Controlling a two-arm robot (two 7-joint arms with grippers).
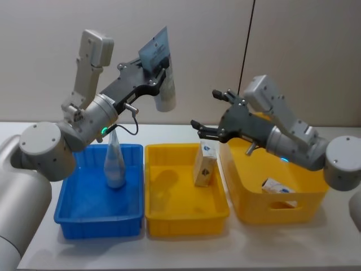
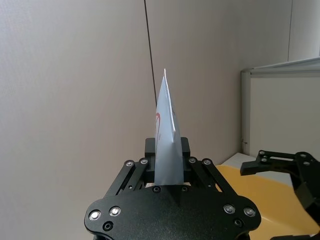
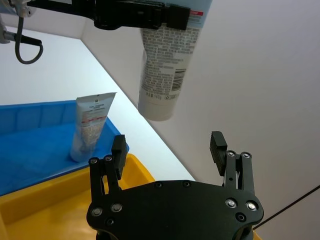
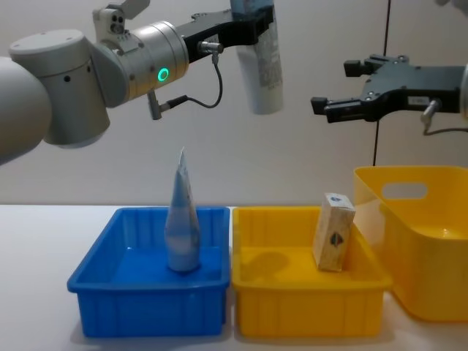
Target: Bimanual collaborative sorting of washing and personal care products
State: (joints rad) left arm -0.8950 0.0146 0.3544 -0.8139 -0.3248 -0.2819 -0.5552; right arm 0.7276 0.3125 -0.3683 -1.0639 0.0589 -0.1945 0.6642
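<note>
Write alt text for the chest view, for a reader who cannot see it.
The left gripper holds a pale squeeze tube cap-down, high up, with the open right gripper across from it, apart. Below, a second tube stands in the blue bin and a tan box stands in the yellow tray.

Blue bin [image 1: 96, 223], yellow bin [image 1: 186, 223] and yellow basket [image 1: 248, 199] line the white table [image 1: 186, 255].

Pale blue tube [image 2: 167, 145], blue bin [image 1: 96, 223] — tan blue-marked box [image 1: 205, 164], yellow bin [image 1: 186, 217].
</note>
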